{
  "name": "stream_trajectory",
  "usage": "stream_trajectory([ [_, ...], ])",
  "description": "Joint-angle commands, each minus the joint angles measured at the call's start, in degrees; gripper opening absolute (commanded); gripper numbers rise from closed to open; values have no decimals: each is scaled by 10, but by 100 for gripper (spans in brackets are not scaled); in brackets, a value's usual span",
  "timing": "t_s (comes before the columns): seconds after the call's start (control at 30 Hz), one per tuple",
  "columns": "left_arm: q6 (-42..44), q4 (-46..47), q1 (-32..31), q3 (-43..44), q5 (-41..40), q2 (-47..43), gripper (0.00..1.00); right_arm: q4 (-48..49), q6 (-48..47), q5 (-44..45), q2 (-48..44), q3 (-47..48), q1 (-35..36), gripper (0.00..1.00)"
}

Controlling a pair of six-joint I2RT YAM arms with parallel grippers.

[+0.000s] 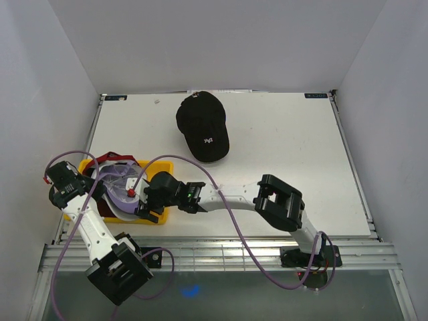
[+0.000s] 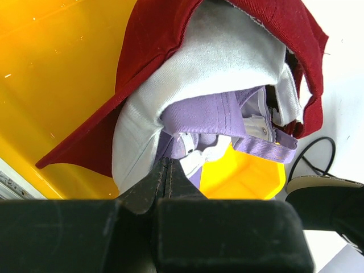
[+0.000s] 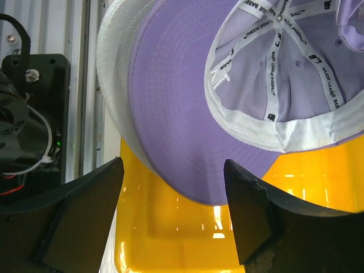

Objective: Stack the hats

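Three hats lie nested upside down in the yellow tray [image 1: 162, 164] at the left: dark red [image 1: 110, 158] outermost, then white [image 1: 118, 212], with lavender [image 1: 119, 183] innermost. A black hat [image 1: 202, 127] with a white logo sits apart on the table, further back. My left gripper [image 2: 166, 162] is shut, its tips pressed against the edge where the white hat [image 2: 222, 51] meets the lavender hat [image 2: 199, 111]. My right gripper [image 3: 173, 165] is open above the tray [image 3: 187, 239]. The lavender brim [image 3: 170, 102] hangs between its fingers without touching either.
The tray sits at the table's near left corner, close to the metal rail [image 1: 221, 251] along the front edge. A purple cable [image 1: 227, 214] loops over the right arm. White walls enclose the table on three sides.
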Motion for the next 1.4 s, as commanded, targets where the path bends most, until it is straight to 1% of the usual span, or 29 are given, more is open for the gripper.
stream_trajectory([
  [0.0,9,-19,0,13,14,-1,0,88,-21,33,10,-2,6,77],
  [0.2,7,-18,0,12,18,-3,0,115,-28,78,31,10,14,76],
  [0.47,6,-17,0,8,22,-7,0,129,-30,81,50,21,16,72],
  [0.63,4,-17,0,9,24,-7,0,151,-36,84,42,7,21,72],
  [0.7,5,-17,0,10,25,-8,0,150,-36,110,45,11,22,71],
  [0.9,4,-17,0,11,26,-9,1,152,-39,115,58,23,23,67],
  [0.97,3,-17,0,11,29,-9,1,161,-42,124,59,20,25,62],
  [1.0,3,-17,0,12,31,-7,1,163,-43,126,58,18,26,58],
  [1.07,3,-18,0,13,32,-8,2,169,-45,132,58,19,27,54],
  [1.1,3,-19,0,14,32,-8,2,171,-45,135,58,20,27,50],
  [1.17,2,-19,0,16,34,-8,4,173,-47,136,58,23,27,46],
  [1.2,2,-20,0,17,36,-8,4,173,-47,137,57,24,27,40],
  [1.27,1,-22,0,25,41,-6,7,173,-50,137,53,24,28,33],
  [1.3,0,-22,0,28,45,-4,10,172,-50,138,52,24,28,26],
  [1.37,-1,-24,0,39,51,-2,14,172,-50,140,44,20,28,20],
])
